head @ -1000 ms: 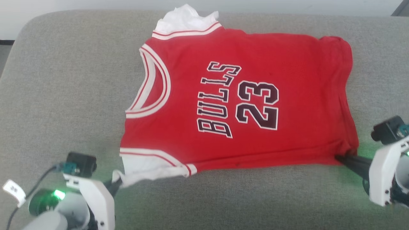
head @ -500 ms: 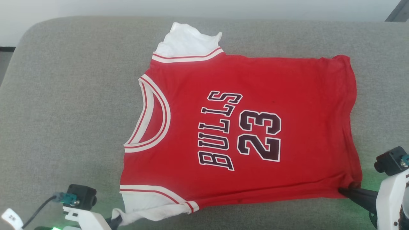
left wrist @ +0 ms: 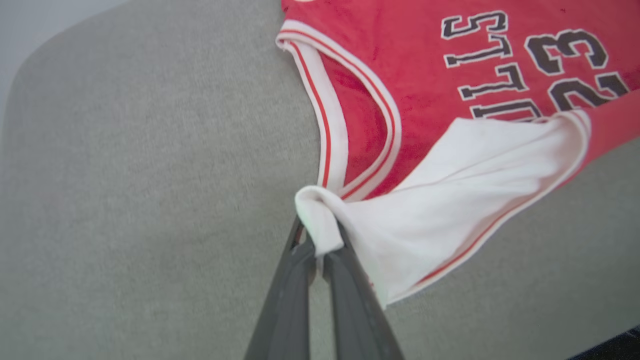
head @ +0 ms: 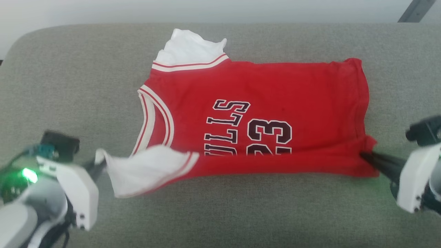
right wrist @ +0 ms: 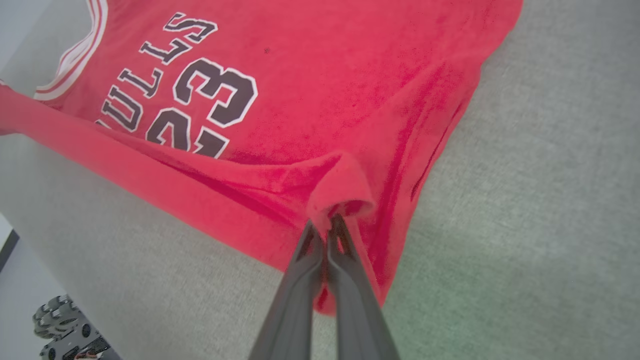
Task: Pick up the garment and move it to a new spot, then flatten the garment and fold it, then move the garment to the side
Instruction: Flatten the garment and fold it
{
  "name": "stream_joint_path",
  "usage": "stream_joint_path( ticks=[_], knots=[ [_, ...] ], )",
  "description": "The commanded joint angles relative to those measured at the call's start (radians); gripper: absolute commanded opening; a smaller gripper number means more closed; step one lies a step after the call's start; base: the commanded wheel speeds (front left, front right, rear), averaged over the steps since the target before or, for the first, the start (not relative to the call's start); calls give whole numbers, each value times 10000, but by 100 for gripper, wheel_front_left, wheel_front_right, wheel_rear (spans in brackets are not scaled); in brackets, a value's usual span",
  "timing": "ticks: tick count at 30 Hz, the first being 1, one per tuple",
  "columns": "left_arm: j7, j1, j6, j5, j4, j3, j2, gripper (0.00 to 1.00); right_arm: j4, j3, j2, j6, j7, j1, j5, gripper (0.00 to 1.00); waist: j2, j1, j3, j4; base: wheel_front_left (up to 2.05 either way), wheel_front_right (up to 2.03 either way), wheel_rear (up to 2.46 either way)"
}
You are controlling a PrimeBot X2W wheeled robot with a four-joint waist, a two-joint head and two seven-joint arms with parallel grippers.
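Observation:
The garment (head: 262, 93) is a red jersey with white sleeves, lying chest-up on a grey cushion, neck toward the left. Its near edge is lifted and folded back over the lower part of the black-and-white lettering. My left gripper (head: 98, 164) is shut on the tip of the near white sleeve (left wrist: 450, 185), which hangs raised off the cushion; in the left wrist view the left gripper (left wrist: 317, 240) pinches a bunched white corner. My right gripper (head: 365, 157) is shut on the near hem corner, and the right wrist view shows the right gripper (right wrist: 327, 222) clamping red cloth (right wrist: 340, 185).
The grey cushion (head: 69, 86) spreads wide around the jersey, with its rounded far-left corner and a pale wall behind. A dark bar (head: 413, 10) shows at the top right. Past the cushion's edge, a wheeled base (right wrist: 65, 330) sits on the floor.
Both grippers have lifted the near edge of the jersey and carried it away from me, over the lettering. The white sleeve has risen off the cushion. The head view has also shifted.

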Motion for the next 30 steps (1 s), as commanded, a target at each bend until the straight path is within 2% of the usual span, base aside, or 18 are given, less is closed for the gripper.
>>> stream_joint_path(
  ticks=[1,4,12,18,22,23,24,27,28,29,30],
  knots=[
    [15,-256,-111,205,207,4,-83,0,64,-94,98,-22,80,-185,-129,0,-1,0,56,-51,0,0,0],
    [34,-1263,-595,541,903,-102,-355,0,314,-329,592,-22,344,-767,-539,0,-1,0,207,-153,0,0,0],
    [-43,-3602,-1921,1150,3632,-704,-1769,0,1629,-114,1776,-19,578,-2453,-1700,0,-1,0,804,-334,0,0,0],
    [-309,-4459,-2731,1064,5877,-962,-2708,0,2800,468,2505,-19,539,-3251,-1747,0,-1,0,1097,-458,0,0,0],
    [-386,-4749,-3113,931,7120,-1093,-3183,0,3299,892,2709,-19,480,-3590,-1646,0,-1,0,1160,-523,0,0,0],
    [-414,-4821,-3193,884,7363,-1102,-3259,5,3409,967,2763,-19,448,-3667,-1589,0,-1,0,1165,-539,0,0,0],
    [-411,-4864,-3248,786,7602,-1074,-3372,18,3505,1037,2797,-19,414,-3738,-1551,0,-1,0,1164,-555,0,0,0],
    [-347,-4981,-3454,528,8101,-1068,-3587,49,3752,1223,2827,-19,273,-3947,-1477,63,-1,0,1119,-583,0,0,0],
    [-294,-5013,-3507,479,8215,-1057,-3621,78,3794,1286,2823,-19,234,-3985,-1472,91,-1,0,1090,-579,0,0,0],
    [-231,-5033,-3566,464,8285,-1083,-3638,98,3785,1335,2800,-19,167,-4027,-1462,100,-1,0,1059,-572,0,0,0],
    [-168,-5067,-3617,405,8336,-1107,-3643,100,3813,1335,2766,-19,73,-4061,-1407,100,-1,0,1021,-557,0,0,0]
  ],
)
